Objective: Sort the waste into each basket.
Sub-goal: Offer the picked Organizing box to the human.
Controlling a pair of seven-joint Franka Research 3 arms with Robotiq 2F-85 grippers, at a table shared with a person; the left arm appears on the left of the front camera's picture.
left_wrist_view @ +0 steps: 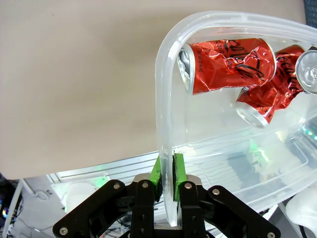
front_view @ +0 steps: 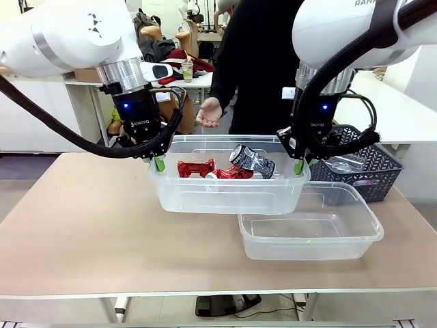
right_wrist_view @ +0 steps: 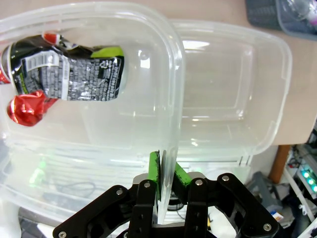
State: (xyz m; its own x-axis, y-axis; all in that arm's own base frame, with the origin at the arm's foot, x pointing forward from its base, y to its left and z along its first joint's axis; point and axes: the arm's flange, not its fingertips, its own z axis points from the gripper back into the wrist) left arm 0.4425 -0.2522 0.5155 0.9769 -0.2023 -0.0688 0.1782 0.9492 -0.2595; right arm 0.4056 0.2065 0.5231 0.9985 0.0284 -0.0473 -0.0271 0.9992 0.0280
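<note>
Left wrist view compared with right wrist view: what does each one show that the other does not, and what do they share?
Left wrist view gives the left hand shut on the rim of the held tub, two crushed red cans in full, and bare table. Right wrist view gives the right hand shut on that rim, a black can, the empty tub and a grey basket. Both share the held tub with red cans in it.

Bright, even overhead light; front view sharp. Faint soft shadow on bench [front_view: 89,225] by lower tub [front_view: 311,239]; white glare spots on lifted tub [right_wrist_view: 129,129]. Wrist views bow at edges.
</note>
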